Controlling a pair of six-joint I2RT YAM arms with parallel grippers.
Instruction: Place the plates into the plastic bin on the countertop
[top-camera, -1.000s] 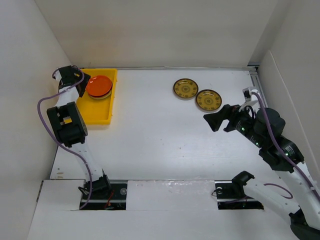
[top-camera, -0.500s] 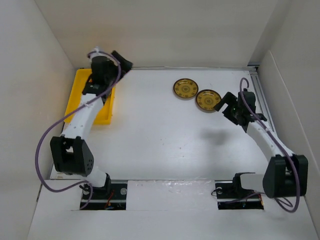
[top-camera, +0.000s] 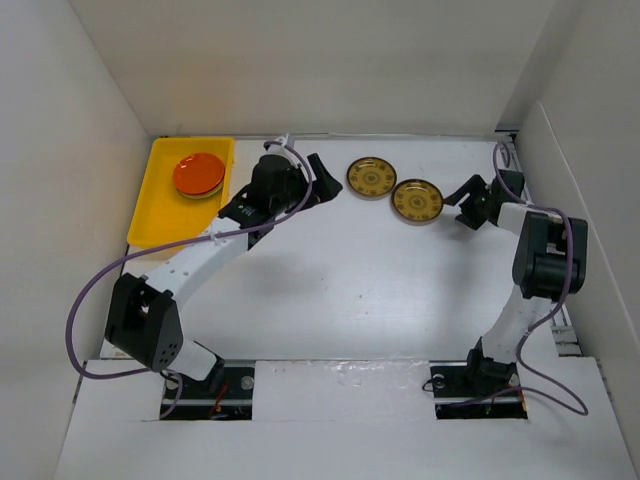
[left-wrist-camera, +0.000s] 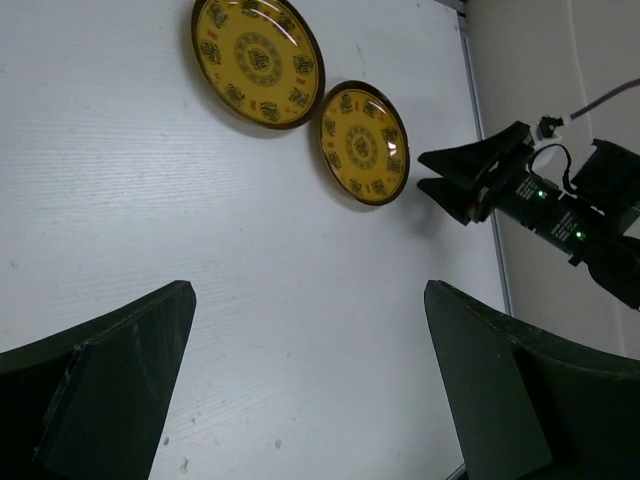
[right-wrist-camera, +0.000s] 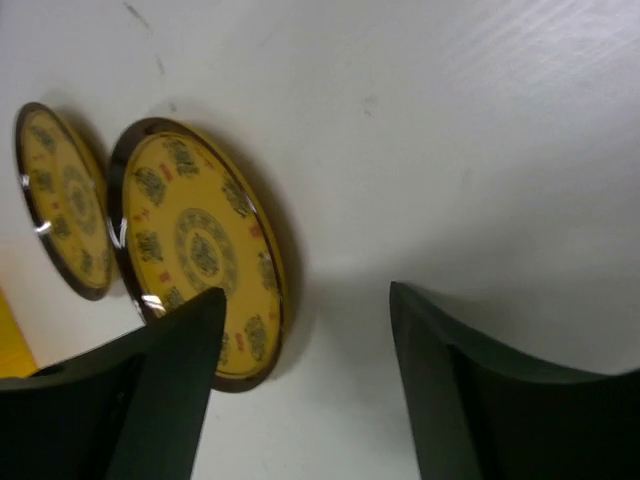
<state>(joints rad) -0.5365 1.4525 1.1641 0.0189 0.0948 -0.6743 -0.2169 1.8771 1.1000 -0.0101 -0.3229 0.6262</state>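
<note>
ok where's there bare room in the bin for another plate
The near half of the bin is bare, between its rim and the orange plate at the far end. Crowded around the two patterned plates, with the left gripper and right gripper on either side.

Three cameras, one shared gold plate.

The top camera sits high above and behind the arms and looks down on the whole bench, far from the right gold plate. The left wrist camera looks out past the left tool and across the bench, with that plate farther off and the right tool just past it. The right wrist camera hangs low, very close beside the same plate, facing the bench.
</note>
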